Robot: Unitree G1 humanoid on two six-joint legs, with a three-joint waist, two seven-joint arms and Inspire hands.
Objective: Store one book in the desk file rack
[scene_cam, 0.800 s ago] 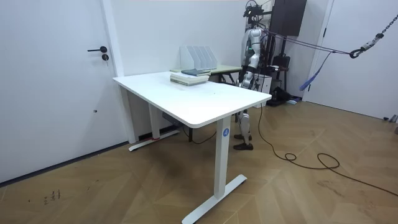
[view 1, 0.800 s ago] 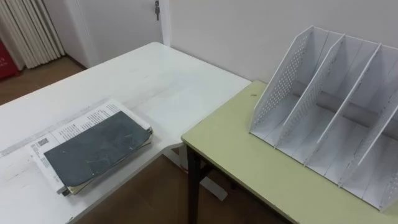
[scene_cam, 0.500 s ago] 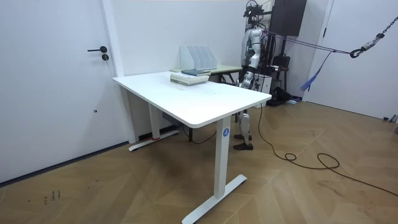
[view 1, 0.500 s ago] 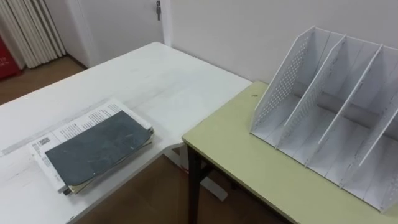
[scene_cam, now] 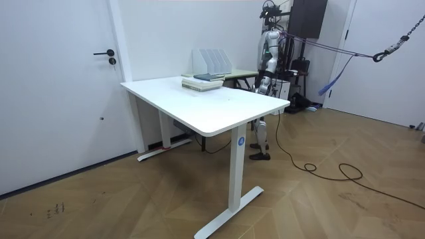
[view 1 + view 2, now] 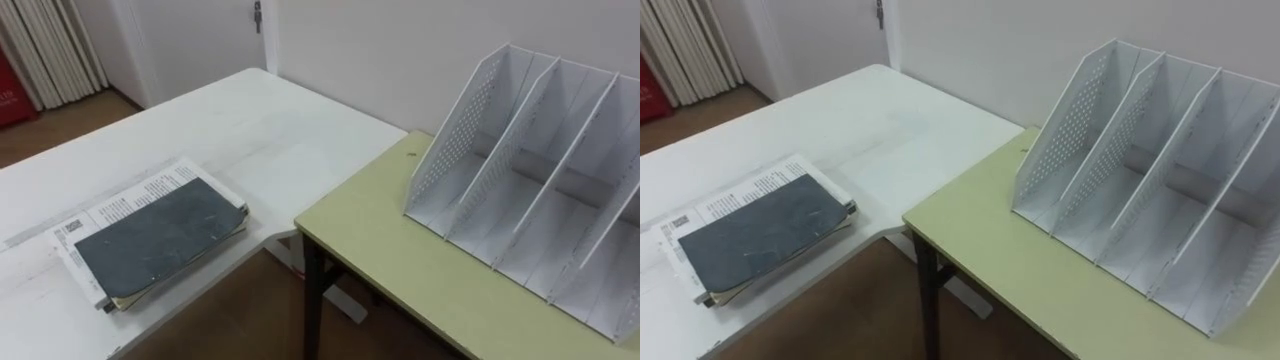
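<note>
Left eye view, from the left: a dark grey softcover book (image 6: 160,240) lies flat on top of a stack of white printed booklets (image 6: 118,203), at the near edge of the white-topped bench (image 6: 260,130). It is untouched, and the store step has not begun. To its right a narrow gap shows the brown wooden floor (image 6: 240,320). Past that comes a pale green bench (image 6: 400,260). On its far right stands the white perforated metal file rack (image 6: 455,150), with its slanted compartments open toward the robot and all apparently empty.

In the room view the robot stands at the far side of the two benches. Its hands (image 5: 262,85) are too small there to tell whether the fingers are spread or curled.

The first job is probably a reach to the left for the top book alone. Since it lies flat, I would slide it toward the near edge so the fingers can get under the cover, and leave the booklets below undisturbed. It should then be turned upright with the spine down and lowered into the nearest left compartment. It should go in parallel to the dividers so it does not catch on the perforated wall.
</note>
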